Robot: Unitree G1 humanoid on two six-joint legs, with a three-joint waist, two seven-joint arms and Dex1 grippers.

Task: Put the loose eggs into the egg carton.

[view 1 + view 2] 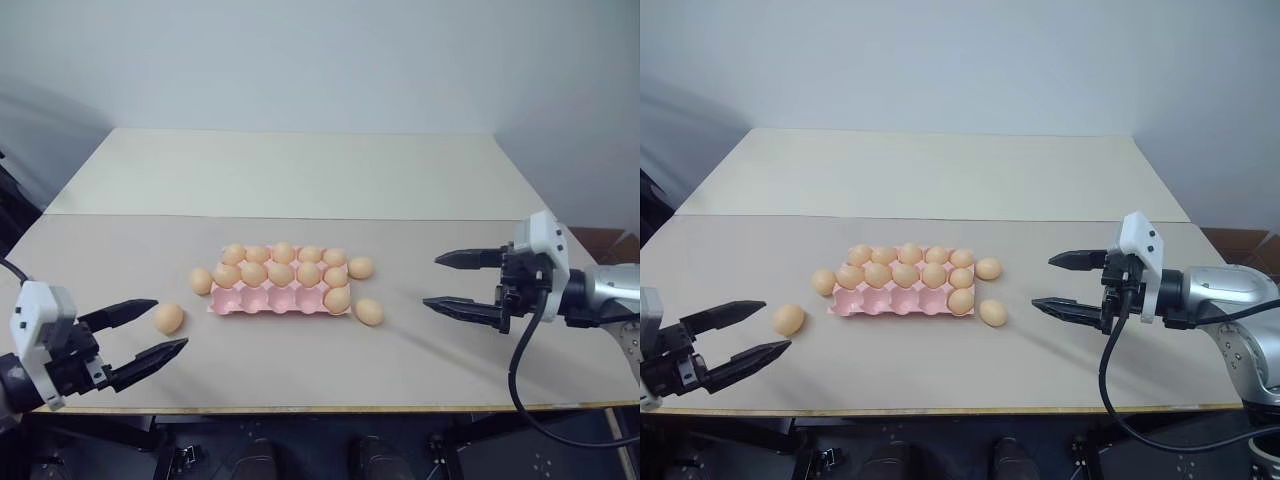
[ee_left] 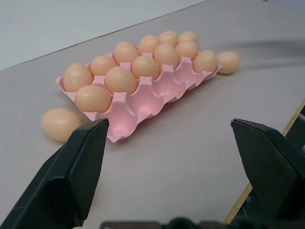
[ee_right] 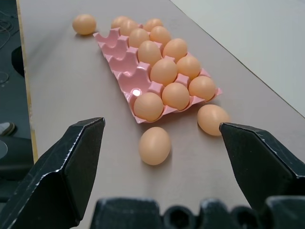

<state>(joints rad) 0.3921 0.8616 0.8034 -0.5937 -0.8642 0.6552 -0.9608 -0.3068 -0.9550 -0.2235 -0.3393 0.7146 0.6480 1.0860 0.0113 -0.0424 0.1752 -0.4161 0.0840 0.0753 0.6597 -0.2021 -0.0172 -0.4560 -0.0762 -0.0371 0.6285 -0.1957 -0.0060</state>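
The pink egg carton [image 1: 262,300] lies mid-table, its back two rows full of eggs and one egg [image 1: 337,298] in the front row's right cup. Loose eggs lie around it: one [image 1: 168,318] at the front left, one [image 1: 201,280] against the left end, one [image 1: 360,267] at the right end, one [image 1: 369,311] by the front right corner. My left gripper [image 1: 171,323] hovers open near the front-left egg, nothing between its fingers. My right gripper [image 1: 430,281] stands open to the right of the carton, facing the two right-hand eggs [image 3: 155,145] [image 3: 213,119].
The tan table's front edge [image 1: 320,408] runs just below both grippers. A second, paler table [image 1: 290,170] adjoins behind the carton. Loose eggs lie between the carton and each gripper.
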